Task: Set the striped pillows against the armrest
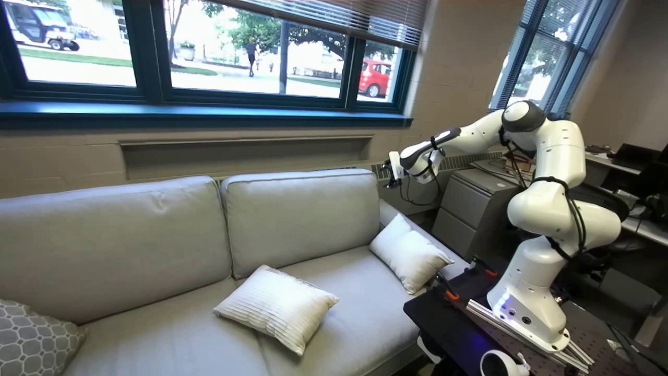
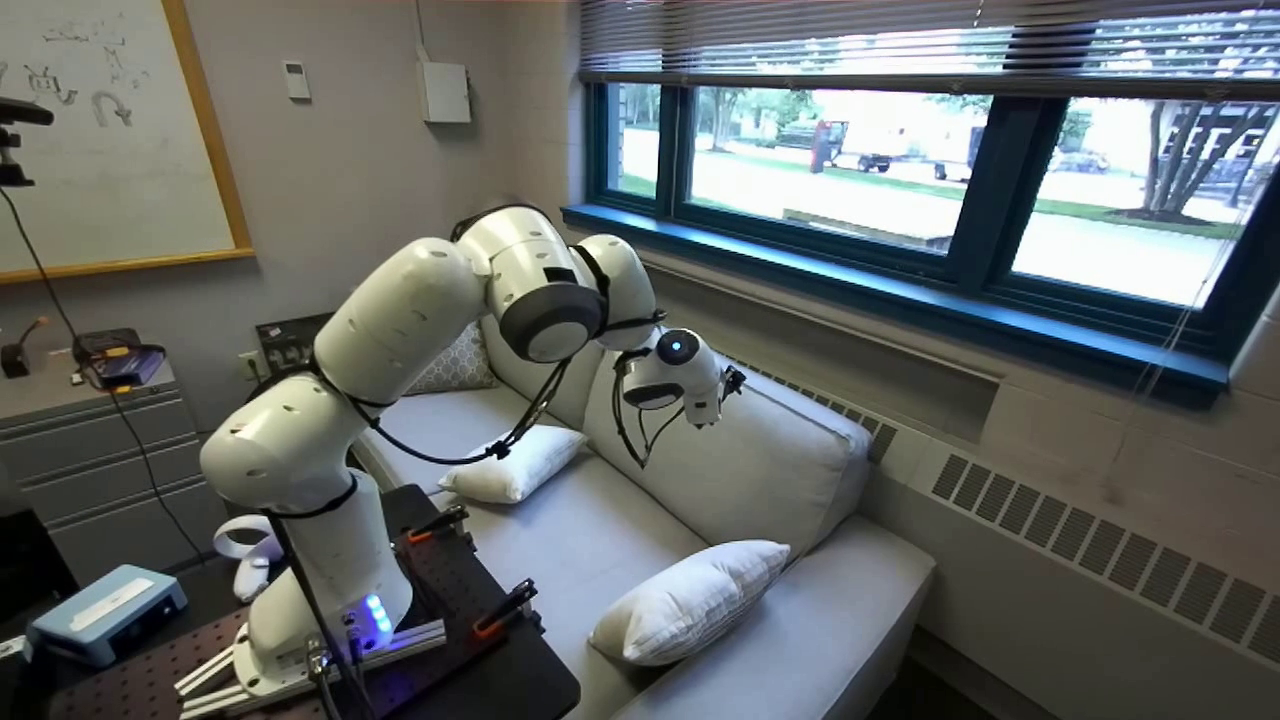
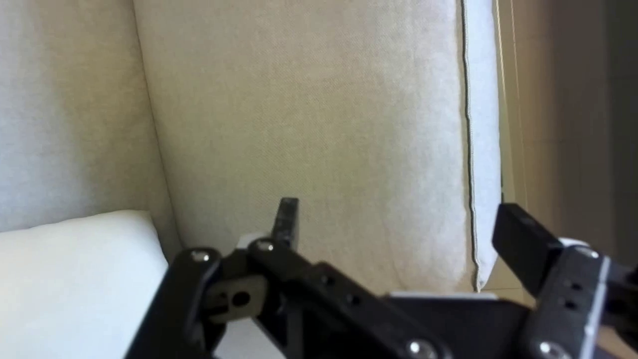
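A cream pillow with pleated stripes (image 1: 276, 308) lies on the middle of the sofa seat; it also shows in an exterior view (image 2: 520, 465), partly behind the arm's cables. A second white pillow (image 1: 409, 253) rests tilted against the inner side of the armrest (image 2: 850, 605); it also shows in an exterior view (image 2: 690, 603). A white pillow corner (image 3: 75, 284) fills the lower left of the wrist view. My gripper (image 1: 389, 174) is open and empty, high beside the armrest end of the backrest. In the wrist view its fingers (image 3: 394, 214) stand wide apart, with the backrest beyond.
The backrest cushion (image 1: 302, 219) stands behind the seat, with the wall and radiator (image 2: 1080, 550) behind it. A grey patterned pillow (image 1: 34, 339) sits at the far sofa end. The black robot table (image 1: 443, 318) with clamps borders the sofa. A filing cabinet (image 1: 459, 203) stands beyond the armrest.
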Available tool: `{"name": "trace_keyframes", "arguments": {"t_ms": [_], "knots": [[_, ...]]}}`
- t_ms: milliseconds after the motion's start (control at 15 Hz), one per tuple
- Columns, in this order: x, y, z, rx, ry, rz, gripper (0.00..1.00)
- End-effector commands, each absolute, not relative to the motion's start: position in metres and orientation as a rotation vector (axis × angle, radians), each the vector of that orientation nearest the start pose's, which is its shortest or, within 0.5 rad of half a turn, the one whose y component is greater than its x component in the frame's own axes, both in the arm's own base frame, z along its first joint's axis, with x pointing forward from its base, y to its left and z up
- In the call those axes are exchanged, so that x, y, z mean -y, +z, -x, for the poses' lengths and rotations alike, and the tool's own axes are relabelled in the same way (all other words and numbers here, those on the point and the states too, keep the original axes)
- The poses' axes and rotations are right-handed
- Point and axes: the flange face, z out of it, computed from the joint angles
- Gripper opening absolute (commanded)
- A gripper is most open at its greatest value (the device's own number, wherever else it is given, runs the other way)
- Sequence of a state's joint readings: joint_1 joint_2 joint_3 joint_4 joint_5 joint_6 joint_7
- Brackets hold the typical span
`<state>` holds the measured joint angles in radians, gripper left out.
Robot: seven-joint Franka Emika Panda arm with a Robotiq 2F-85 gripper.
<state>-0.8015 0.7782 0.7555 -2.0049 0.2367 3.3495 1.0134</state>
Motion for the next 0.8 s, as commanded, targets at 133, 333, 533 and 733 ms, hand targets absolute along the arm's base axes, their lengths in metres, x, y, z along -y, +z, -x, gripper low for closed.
{"name": "trace_keyframes", "arguments": {"t_ms": [133,333,533,733], "knots": [[0.094,0.223,-0.681,-1.804,-0.333,1.418,1.0],[0.054,0.213,-0.703,-1.84,-0.264,1.347,1.0],[-0.013,0.199,-0.725,-1.867,-0.196,1.309,1.0],[-0.08,0.175,-0.739,-1.933,-0.13,1.257,1.0]]}}
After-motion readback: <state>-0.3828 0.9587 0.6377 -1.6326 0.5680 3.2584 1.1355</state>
